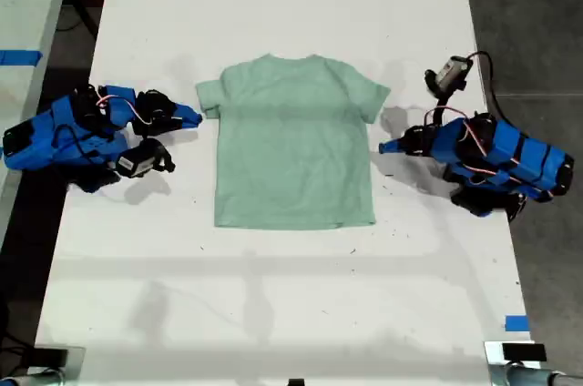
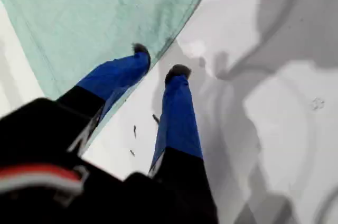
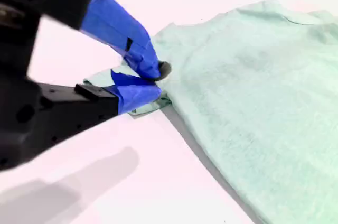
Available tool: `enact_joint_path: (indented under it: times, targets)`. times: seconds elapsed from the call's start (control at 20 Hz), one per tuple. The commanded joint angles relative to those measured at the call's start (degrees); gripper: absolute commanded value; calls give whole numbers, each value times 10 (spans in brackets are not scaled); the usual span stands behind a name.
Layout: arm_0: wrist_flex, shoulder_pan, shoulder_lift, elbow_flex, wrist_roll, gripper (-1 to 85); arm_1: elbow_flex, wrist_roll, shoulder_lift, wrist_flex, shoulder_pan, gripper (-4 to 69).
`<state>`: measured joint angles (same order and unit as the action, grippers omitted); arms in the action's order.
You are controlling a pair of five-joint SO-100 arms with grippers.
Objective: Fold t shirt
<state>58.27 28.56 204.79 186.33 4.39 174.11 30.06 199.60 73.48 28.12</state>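
The pale mint-green t shirt [image 1: 293, 145] lies flat on the white table, neck toward the far edge. At the exterior view's left, my second gripper [image 1: 197, 116] is shut on the lower corner of the sleeve; the second wrist view shows its blue fingertips [image 3: 153, 65] pinching bunched sleeve cloth [image 3: 142, 109], with the t shirt [image 3: 253, 86] spreading beyond. At the exterior view's right, my first gripper [image 1: 383, 146] sits at the shirt's side edge below the other sleeve. It is open [image 2: 158, 60], one finger over the t shirt [image 2: 95, 18], the other over bare table.
The white table [image 1: 291, 295] runs the length of the exterior view, with dark floor on both sides. A blue tape mark [image 1: 516, 323] sits near the exterior view's lower right. Another pale surface with blue tape [image 1: 20, 57] stands at the exterior view's upper left.
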Motion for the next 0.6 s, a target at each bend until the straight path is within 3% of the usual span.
enact_joint_path:
  times: [0.0, 0.25, 0.55]
  targets:
    - [-8, -3, 4, 24, 8, -2, -92, 21, -135, -60, 53, 169]
    - [-7, -13, 4, 24, 11, -3, -304, 70, -569, -184, 208, 282]
    - [-7, -16, 4, 24, 4, -3, -540, 113, -850, -225, 302, 285]
